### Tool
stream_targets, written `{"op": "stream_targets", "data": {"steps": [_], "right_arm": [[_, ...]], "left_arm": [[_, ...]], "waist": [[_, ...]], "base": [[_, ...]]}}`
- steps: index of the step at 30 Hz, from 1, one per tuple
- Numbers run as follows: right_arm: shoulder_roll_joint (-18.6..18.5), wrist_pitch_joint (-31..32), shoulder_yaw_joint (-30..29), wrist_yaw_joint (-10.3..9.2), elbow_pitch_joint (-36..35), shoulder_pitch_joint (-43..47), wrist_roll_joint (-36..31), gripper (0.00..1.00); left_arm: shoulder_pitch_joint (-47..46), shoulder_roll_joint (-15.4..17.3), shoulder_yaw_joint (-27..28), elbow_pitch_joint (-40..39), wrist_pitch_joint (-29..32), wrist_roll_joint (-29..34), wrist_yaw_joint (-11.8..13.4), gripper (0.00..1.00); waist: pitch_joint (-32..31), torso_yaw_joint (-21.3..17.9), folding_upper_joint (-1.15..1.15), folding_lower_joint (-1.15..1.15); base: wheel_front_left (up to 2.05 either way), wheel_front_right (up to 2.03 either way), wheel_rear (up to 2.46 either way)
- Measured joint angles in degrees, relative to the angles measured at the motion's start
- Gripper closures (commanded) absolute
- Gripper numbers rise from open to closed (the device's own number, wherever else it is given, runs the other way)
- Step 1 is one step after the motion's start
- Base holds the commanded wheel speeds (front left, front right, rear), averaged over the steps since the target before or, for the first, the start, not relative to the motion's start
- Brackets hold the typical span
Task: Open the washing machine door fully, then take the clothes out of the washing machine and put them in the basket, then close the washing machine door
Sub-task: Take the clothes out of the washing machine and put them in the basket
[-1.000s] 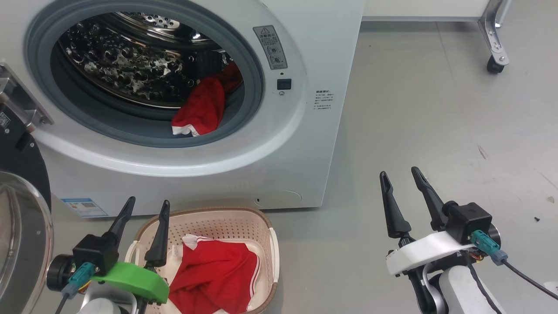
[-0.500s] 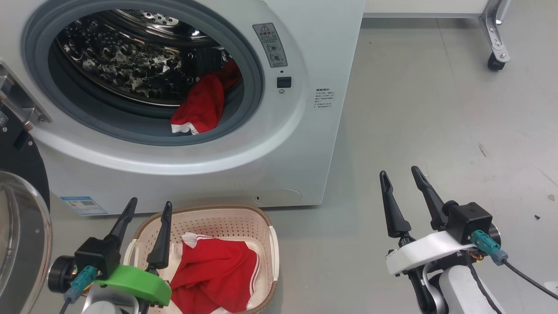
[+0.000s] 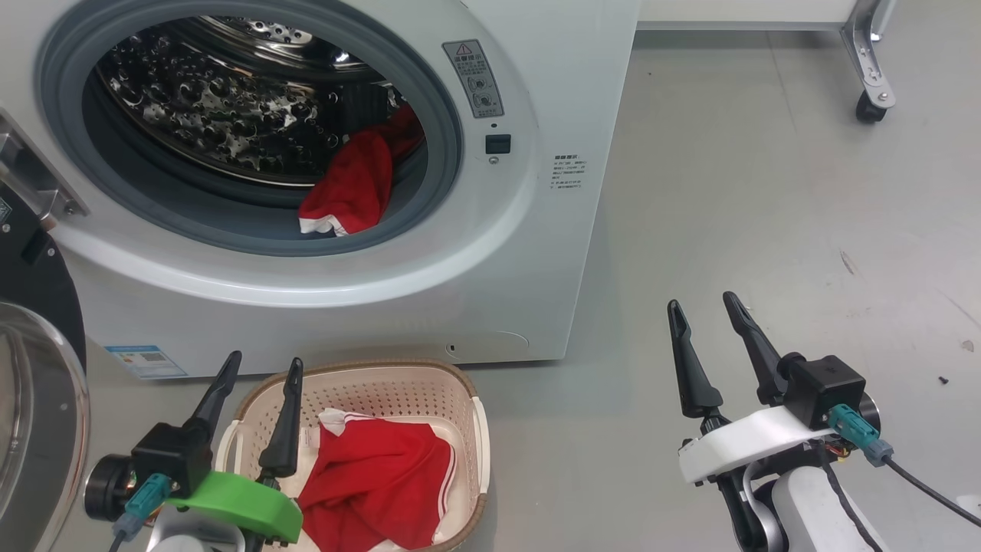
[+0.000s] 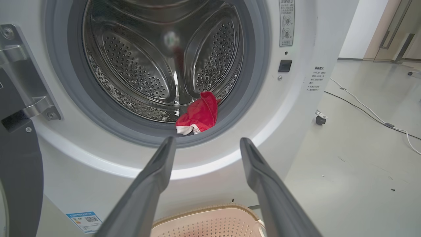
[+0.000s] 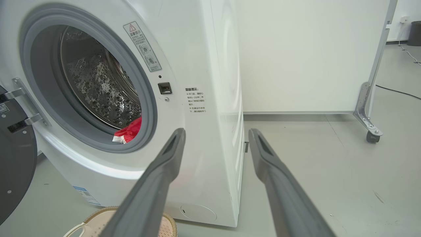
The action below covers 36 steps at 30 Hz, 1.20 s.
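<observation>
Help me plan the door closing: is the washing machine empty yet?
Not empty. A red garment lies at the front of the drum by the grey gasket; another piece is in the basket.

quick count: one washing machine (image 3: pixel 490 307), one washing machine door (image 3: pixel 31 429) on the left, one basket (image 3: pixel 360 367) near the front. two red clothes (image 3: pixel 349 188), one in the drum (image 3: pixel 214 115), one in the basket. one left gripper (image 3: pixel 265 357), one right gripper (image 3: pixel 700 300), two fingers (image 3: pixel 690 368) each. one caster wheel (image 3: pixel 870 115) far right.
</observation>
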Motion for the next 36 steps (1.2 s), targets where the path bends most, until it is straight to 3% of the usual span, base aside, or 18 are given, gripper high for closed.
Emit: {"op": "stream_targets", "data": {"steps": [24, 36], "right_arm": [[0.0, 0.0, 1.4, 0.01, -0.2, 0.0, 0.0, 0.0], [0.0, 0.0, 1.7, -0.32, -1.9, -0.1, 0.0, 0.0]], "left_arm": [[0.5, 0.2, 0.9, -2.1, 0.0, 0.1, 0.0, 0.0], [0.0, 3.0, 1.5, -4.4, 0.2, 1.1, 0.0, 0.0]], "waist": [[2.1, -1.2, 0.0, 0.0], [6.8, -4.1, 0.0, 0.0]], "base": [[0.0, 0.0, 0.0], [0.0, 0.0, 0.0]]}}
